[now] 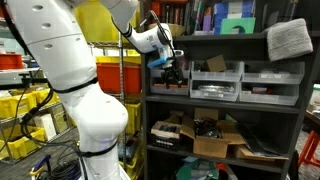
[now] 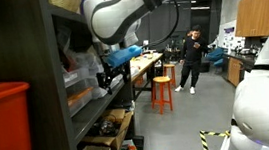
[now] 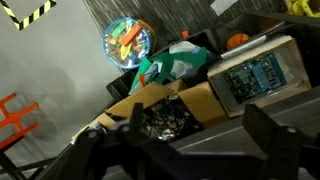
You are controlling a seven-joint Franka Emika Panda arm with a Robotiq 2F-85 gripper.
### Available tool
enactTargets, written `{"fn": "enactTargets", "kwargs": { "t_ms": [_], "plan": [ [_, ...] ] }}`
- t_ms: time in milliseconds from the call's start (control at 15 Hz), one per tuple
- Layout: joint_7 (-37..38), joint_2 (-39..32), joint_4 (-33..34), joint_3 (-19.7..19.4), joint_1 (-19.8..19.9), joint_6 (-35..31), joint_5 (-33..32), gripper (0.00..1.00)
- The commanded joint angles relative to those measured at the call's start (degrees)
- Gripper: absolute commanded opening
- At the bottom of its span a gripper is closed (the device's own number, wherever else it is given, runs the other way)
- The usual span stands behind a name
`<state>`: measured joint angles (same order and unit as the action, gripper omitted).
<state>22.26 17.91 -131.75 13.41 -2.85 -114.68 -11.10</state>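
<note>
Cardboard box (image 3: 197, 102), dark clutter (image 3: 160, 122) inside

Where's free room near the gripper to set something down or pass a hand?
Bare floor lies beside the shelving, bordered by the round clear container, the hazard tape and the orange stool legs. Ahead of the open gripper it is crowded: cardboard box, green bag and open box of circuit boards sit packed together. In an exterior view, grey trays fill the middle shelf.

You had no words or numbers you could read. The circuit boards in the box (image 3: 255, 75), right in the wrist view, were too blurred, and the yellow-and-black hazard striping (image 3: 30, 12) at far left carried no lettering.
</note>
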Motion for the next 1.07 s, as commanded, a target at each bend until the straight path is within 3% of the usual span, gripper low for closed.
{"fn": "enactTargets", "kwargs": {
  "t_ms": [0,400,667,1000],
  "plan": [
    [1.23,5.59,-9.79,-3.36,0.47,-7.84,1.08,1.00],
    [7.18,8.40,-21.69,-7.12,6.60,-29.67,1.67,1.00],
    [13.33,8.12,-25.00,-5.91,12.36,-40.59,2.08,1.00],
    [22.93,9.45,-26.05,-2.76,19.03,-49.24,2.43,1.00]
  ]
}}
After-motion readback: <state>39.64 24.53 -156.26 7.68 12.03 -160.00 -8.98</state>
